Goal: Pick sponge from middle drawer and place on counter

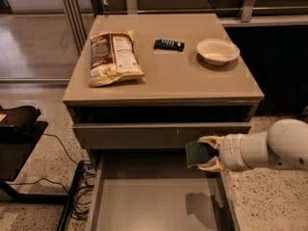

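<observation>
Lower right, the claw (206,154) clamps the sponge (194,154) clear above the middle drawer (149,203), ready for the counter surface (173,78).

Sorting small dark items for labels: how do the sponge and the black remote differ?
The sponge is dark green and squarish; the remote is black and bar-shaped. The sponge is gripped in the claw above the open middle drawer; the remote lies flat on the counter. Both are small and dark.
</observation>
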Motion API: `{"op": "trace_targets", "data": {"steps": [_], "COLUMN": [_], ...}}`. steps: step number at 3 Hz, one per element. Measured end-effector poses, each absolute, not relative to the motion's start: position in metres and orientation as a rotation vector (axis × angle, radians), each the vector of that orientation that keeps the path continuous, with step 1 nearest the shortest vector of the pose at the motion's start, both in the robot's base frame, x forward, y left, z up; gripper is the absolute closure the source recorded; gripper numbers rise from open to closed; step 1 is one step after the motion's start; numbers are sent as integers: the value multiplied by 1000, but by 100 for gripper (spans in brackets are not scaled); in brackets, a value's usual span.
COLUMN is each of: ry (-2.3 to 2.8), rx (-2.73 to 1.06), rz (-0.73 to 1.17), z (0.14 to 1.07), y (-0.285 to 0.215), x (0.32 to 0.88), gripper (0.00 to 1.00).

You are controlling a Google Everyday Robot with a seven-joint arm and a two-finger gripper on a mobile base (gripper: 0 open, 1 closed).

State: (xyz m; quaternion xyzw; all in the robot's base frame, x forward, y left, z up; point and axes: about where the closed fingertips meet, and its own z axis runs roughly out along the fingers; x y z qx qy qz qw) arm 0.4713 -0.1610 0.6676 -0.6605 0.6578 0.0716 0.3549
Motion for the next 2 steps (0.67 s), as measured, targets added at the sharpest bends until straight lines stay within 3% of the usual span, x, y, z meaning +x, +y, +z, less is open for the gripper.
{"op": "trace_targets", "data": {"steps": [1,2], "ry": [1635,1580], "rx": [-1740,-1697], "rz": [69,76], "z": [725,775], "y": [-149,-162], "x": [465,468], "gripper": [100,100]}}
